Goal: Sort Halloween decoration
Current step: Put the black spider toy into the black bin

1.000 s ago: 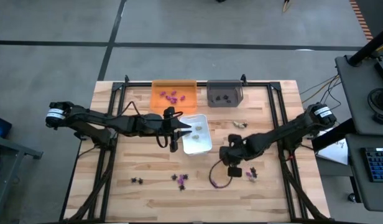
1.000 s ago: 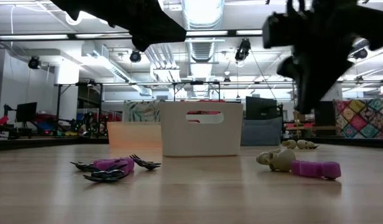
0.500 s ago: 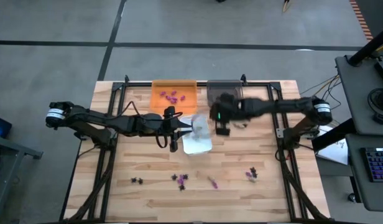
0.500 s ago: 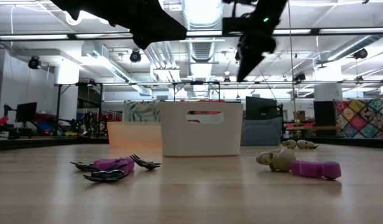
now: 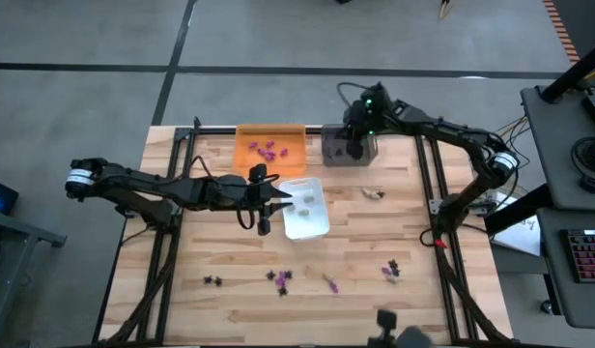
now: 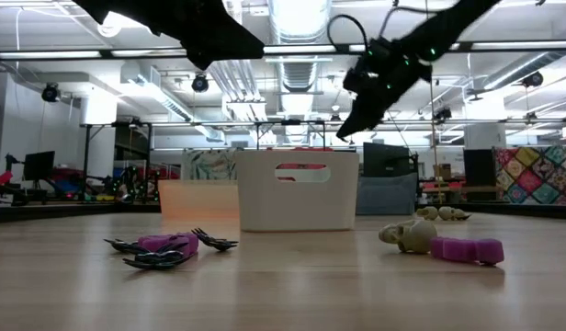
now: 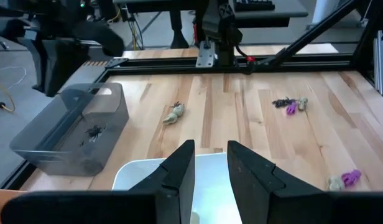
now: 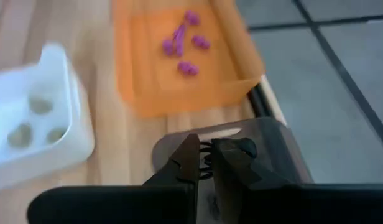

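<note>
The Halloween decoration is many tiny pieces. Purple ones lie in the orange tray (image 5: 269, 150), pale ones in the white tray (image 5: 315, 228), and a black one (image 7: 92, 132) in the grey tray (image 5: 368, 156). Loose pieces lie near the table's front (image 5: 280, 279) and one pale piece (image 5: 373, 193) to the right of the white tray. My right gripper (image 5: 353, 152) hangs over the grey tray, shut on a small black piece. My left gripper (image 5: 281, 201) hovers open above the white tray's left rim, with nothing between its fingers (image 7: 179, 171). My right gripper pinches a tiny black piece between its two fingers; only thin curled legs (image 8: 206, 165) show in the gap. The fingers slant down from the table's right toward the grey tray (image 8: 278, 146). The piece is lifted clear above that tray.
The orange and grey trays stand side by side at the far edge of the table, with the white tray nearer, in front of and between them. A black metal frame (image 5: 428, 184) runs along the table's sides and back. Loose pieces (image 6: 168, 246) (image 6: 439, 243) lie on the near half; bare wood shows between them.
My right gripper has swung from the near right part of the table up and toward the far edge, ending over the grey tray, still shut. The loose pieces and trays have stayed in place.
</note>
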Controlling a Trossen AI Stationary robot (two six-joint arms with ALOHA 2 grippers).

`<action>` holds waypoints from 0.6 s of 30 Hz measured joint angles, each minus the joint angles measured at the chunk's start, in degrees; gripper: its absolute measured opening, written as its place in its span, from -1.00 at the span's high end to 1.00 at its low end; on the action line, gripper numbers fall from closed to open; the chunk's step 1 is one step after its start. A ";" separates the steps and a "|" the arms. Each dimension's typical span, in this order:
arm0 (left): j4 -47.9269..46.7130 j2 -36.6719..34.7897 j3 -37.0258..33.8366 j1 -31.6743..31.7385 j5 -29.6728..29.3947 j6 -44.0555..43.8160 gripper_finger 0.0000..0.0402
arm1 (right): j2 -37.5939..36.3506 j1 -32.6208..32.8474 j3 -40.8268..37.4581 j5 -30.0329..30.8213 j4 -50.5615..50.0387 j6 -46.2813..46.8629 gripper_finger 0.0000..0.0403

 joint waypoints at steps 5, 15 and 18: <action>-0.13 -0.11 -0.30 -0.02 0.00 1.10 0.61 | 0.00 -4.96 -6.70 -1.73 12.05 6.20 0.84; -0.42 -0.03 -0.38 0.00 -0.02 1.61 0.61 | 0.00 -6.30 -11.98 -1.81 14.04 5.95 0.39; -0.40 -0.01 -0.38 0.00 -0.02 1.61 0.61 | 0.00 -6.28 -11.96 -1.81 14.11 5.92 0.28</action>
